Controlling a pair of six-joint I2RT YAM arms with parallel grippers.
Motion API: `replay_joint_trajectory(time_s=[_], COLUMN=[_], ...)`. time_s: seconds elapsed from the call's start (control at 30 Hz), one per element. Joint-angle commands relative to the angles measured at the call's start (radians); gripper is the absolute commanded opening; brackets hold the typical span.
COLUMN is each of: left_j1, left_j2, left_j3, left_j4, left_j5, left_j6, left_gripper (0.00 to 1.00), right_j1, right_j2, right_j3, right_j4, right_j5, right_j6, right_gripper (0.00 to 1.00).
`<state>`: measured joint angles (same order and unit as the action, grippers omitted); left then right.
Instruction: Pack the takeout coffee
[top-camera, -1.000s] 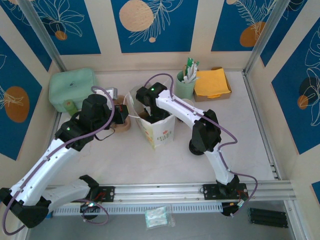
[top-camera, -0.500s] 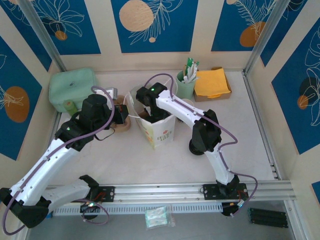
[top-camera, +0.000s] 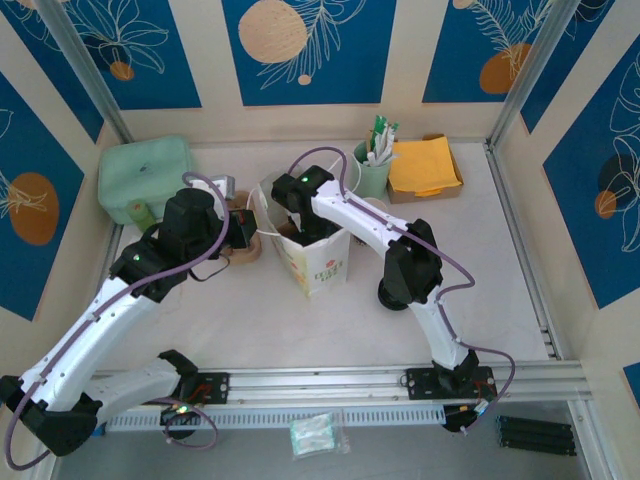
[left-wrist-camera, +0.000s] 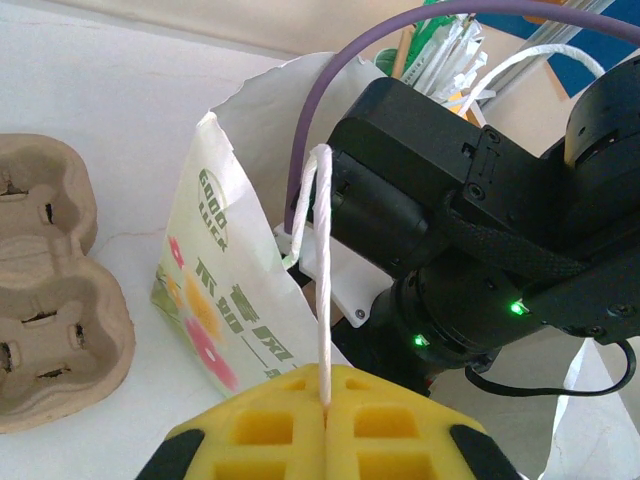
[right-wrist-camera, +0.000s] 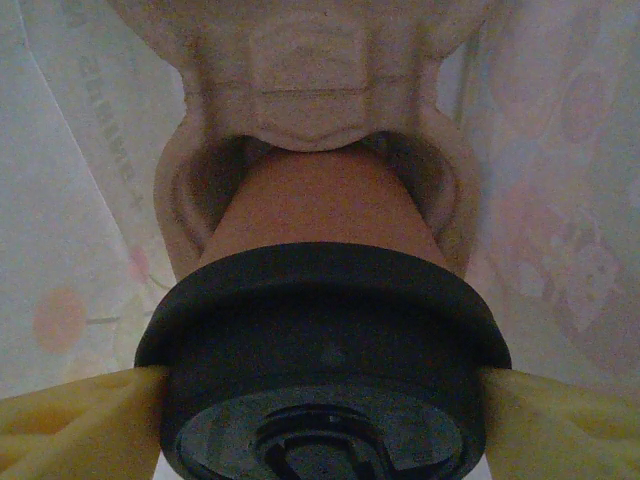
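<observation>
- My left hand (left-wrist-camera: 325, 415) is clamped closed on the white twisted handle (left-wrist-camera: 322, 280) of the paper bag (left-wrist-camera: 215, 300). I draw the handle toward the left so the bag's mouth stands open and the bag cannot tip while the other arm works inside.
- The bag stands upright near the middle of the worktop (top-camera: 300, 330), a little toward the far side. My right arm (top-camera: 350, 215) reaches down into it from above.
- The takeout coffee (right-wrist-camera: 320, 205) is inside the bag. It is a brown cup under a black lid (right-wrist-camera: 320, 310), seated upright in a socket of a pulp carrier (right-wrist-camera: 310, 70) at the bottom. I judge the carrier is there to stop the cup sliding or tipping once the bag is lifted.
- My right hand (right-wrist-camera: 320, 420) has one yellow finger (right-wrist-camera: 70, 420) on each side of the lid. Their inner edges meet the lid's outline, but I cannot tell whether they press on it or stand just free of it.
- A spare carrier (left-wrist-camera: 45, 300), its visible sockets empty, lies on the worktop just left of the bag, out of the way of both arms.
- In my judgement the cup is where it belongs. What remains is to lift the right hand straight up without catching the lid or the thin bag wall.
</observation>
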<state>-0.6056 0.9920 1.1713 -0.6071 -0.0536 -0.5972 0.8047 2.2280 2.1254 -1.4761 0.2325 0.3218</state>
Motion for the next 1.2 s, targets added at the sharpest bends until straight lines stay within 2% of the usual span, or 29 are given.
replay_joint_trajectory(time_s=[0.0,0.1,0.17,0.23,1.17], left_j1=[0.007,0.006,0.006,0.006,0.006], left_j2=[0.003,0.002,0.003,0.002,0.001], left_j3=[0.003,0.003,0.003,0.003,0.004], left_j4=[-0.004,-0.003,-0.003,-0.003,-0.008], left_j5=[-0.019,-0.019,-0.019,-0.018,-0.015], left_j6=[-0.002,-0.001,-0.002,-0.002,0.0], left_gripper=[0.02,0.02,0.02,0.02,0.0], right_j1=[0.0,0.002,0.004,0.004,0.012], right_j2=[0.032,0.031,0.03,0.03,0.005], right_j3=[-0.003,0.004,0.01,0.015,0.189], right_j4=[0.005,0.001,-0.002,-0.003,-0.082], right_j5=[0.034,0.036,0.037,0.04,0.05], right_j6=[0.009,0.009,0.008,0.009,0.026], right_gripper=[0.83,0.86,0.92,0.92,0.94])
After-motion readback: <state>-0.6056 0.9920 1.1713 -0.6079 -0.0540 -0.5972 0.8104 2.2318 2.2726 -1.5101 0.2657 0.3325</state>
